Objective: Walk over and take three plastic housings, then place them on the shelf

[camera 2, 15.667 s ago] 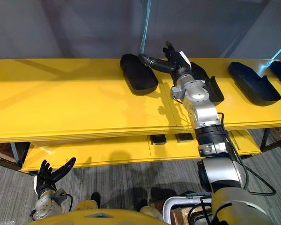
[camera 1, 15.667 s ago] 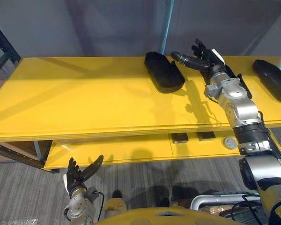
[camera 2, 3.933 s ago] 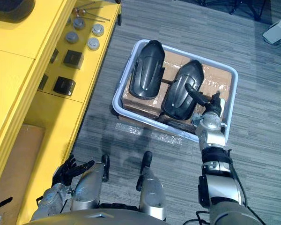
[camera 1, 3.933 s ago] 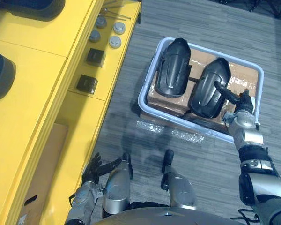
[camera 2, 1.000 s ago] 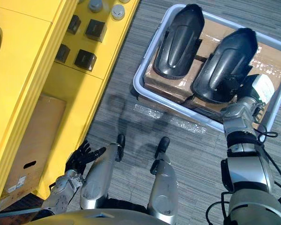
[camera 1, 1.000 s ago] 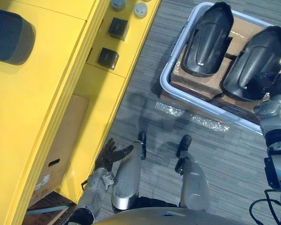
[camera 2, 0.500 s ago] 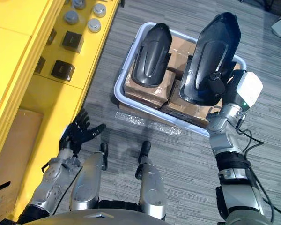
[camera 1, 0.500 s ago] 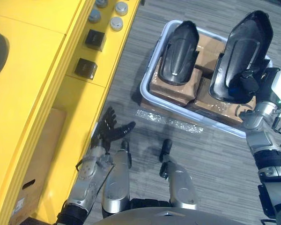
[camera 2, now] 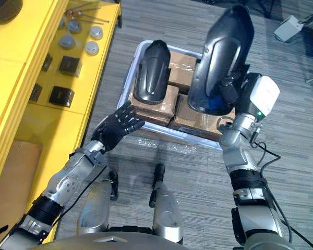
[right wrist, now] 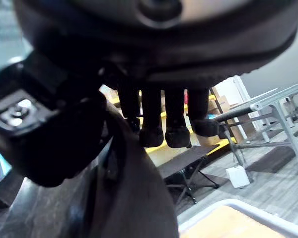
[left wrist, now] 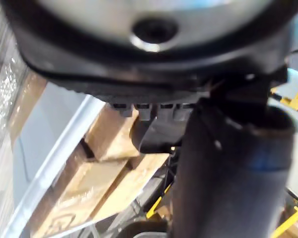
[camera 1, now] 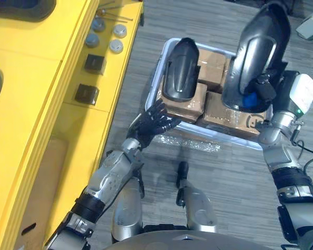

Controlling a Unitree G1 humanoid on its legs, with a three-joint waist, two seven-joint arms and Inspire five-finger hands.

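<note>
Right fingers [right wrist: 151, 119] are curled round the lower end of one housing [camera 1: 258, 47]; the right hand [camera 1: 262, 89] holds it upright above the bin [camera 1: 157, 73]; it looks a stiff, light, glossy shell, likely slippery, best pinched at its rim; the left hand [camera 1: 151, 125], spread open, reaches toward the held housing.

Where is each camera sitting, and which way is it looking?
Left eye view: on the head, looking down at the floor tub, yellow shelf and both arms; the right hand holds up a housing.
Right eye view: beside it, same scene; open left hand near the tub.
Left wrist view: on the left wrist, looking past its thumb at cardboard boxes in the tub.
Right wrist view: on the right wrist, looking along curled fingers over the housing.
Shared: both wrist views catch the tub's rim.
</note>
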